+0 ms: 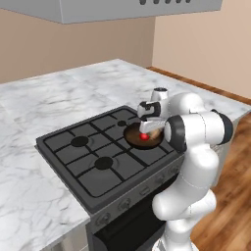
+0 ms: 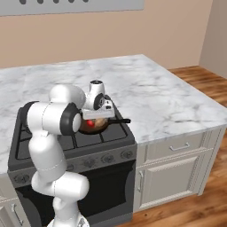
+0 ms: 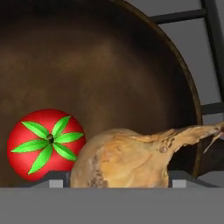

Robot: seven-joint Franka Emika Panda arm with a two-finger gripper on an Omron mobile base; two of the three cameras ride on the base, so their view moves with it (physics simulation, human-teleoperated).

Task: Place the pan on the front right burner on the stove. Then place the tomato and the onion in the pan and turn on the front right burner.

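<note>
The pan (image 3: 109, 65) sits on the stove (image 1: 83, 162), on the front right burner. Inside it lie 2 things: the tomato (image 3: 46, 141) and the onion (image 3: 127, 157), side by side and touching. The pan is round, dark brown and smooth. The tomato is red and shiny with a green star top. The onion is tan, papery, with a long pointy tip. The hand (image 1: 149, 128) hangs over the pan; I cannot tell how wide it is. The tabletop (image 2: 168, 97) is white marble.

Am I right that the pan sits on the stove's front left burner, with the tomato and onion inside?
Not quite. The pan sits on the front right burner of the stove, as the right base view shows. The tomato and onion are indeed inside.
</note>
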